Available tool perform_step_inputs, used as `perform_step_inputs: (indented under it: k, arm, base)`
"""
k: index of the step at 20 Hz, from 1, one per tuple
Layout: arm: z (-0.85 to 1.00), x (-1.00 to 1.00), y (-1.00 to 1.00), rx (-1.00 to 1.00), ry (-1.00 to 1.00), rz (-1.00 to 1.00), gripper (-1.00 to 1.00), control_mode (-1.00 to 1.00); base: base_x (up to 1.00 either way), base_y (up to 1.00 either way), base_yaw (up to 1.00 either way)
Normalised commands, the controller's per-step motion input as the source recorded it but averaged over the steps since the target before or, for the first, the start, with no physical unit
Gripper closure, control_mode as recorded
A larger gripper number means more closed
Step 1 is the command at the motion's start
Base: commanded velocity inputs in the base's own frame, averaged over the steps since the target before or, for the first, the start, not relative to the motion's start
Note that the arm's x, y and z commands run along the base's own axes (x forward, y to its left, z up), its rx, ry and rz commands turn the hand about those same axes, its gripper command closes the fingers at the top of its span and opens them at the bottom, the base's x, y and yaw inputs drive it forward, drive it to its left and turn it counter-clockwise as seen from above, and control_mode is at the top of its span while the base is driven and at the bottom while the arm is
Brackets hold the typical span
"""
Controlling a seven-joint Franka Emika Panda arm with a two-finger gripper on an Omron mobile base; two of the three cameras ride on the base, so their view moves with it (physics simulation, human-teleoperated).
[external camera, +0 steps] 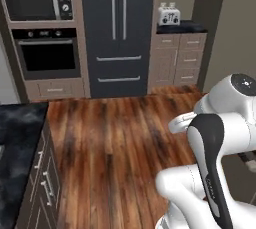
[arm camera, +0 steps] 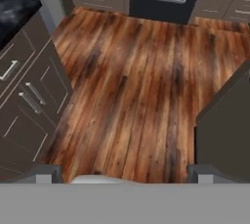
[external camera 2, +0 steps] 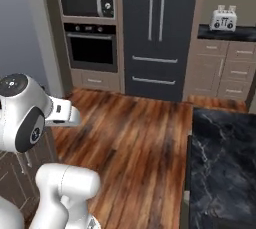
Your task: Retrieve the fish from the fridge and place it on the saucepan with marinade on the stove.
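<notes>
Wooden floor [external camera: 120, 138] stretches between the robot and the fridge [external camera: 118, 33], whose doors and drawers are all shut, so the fish is presumably inside, unseen. Nothing is fetched yet; every step remains. The jaws are open.

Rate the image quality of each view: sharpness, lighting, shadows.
Left base view: soft, evenly lit; fridge doors shut, handles readable. Right base view: same flat light, glossy marbling on the black counter. Hand view: blurriest, wood floor streaked, no hard shadows.
</notes>
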Motion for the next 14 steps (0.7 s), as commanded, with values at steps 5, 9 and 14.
perform_step_inputs:
  k: [5,9,14]
  arm:
    - [0.00,0.00,0.00,0.00,0.00,0.00,-1.00,1.00]
    - [0.00,0.00,0.00,0.00,0.00,0.00,-1.00,1.00]
    - [0.00,0.00,0.00,0.00,0.00,0.00,-1.00,1.00]
  base:
    - [0.73,0.01,-0.45]
    - [0.87,0.16,-0.31]
    - [0.90,0.03,-0.06]
